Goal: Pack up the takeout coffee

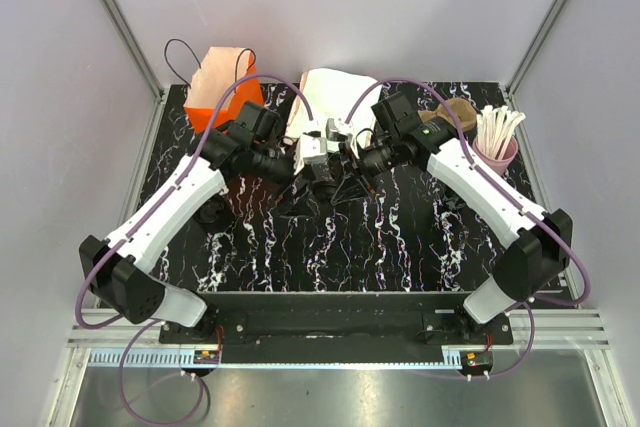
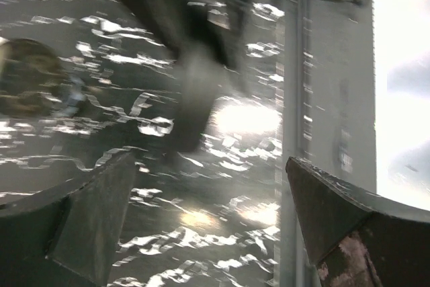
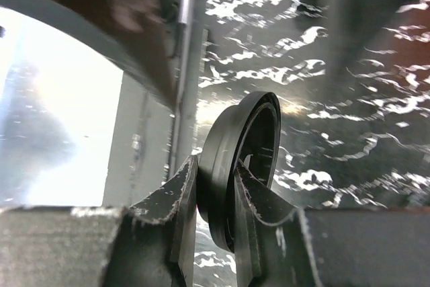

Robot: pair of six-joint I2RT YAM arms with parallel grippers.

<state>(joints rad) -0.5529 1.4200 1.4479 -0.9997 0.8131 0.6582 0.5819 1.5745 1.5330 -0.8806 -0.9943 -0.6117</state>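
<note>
Cup [image 2: 27, 78]: cannot tell for sure; a blurred dark round shape on the table [image 2: 222, 119], left of the left gripper [image 2: 209, 160], may be it.
Lid [image 3: 245, 166]: black ring, held on edge over the table.
Right gripper [image 3: 215, 166]: pinches the lid's rim.
Left gripper: fingers spread wide, nothing between them.
Arms: the 2 wrists meet over the table's middle.
Back edge: orange bag [image 1: 222, 87], white bag [image 1: 335, 97], pink cup [image 1: 497, 152] of sticks at right.

We found the left wrist view blurred, a dark shape [image 2: 195, 78] there beyond naming, the black disc's [image 3: 220, 140] lower rim hidden behind the right claw [image 3: 215, 164].
</note>
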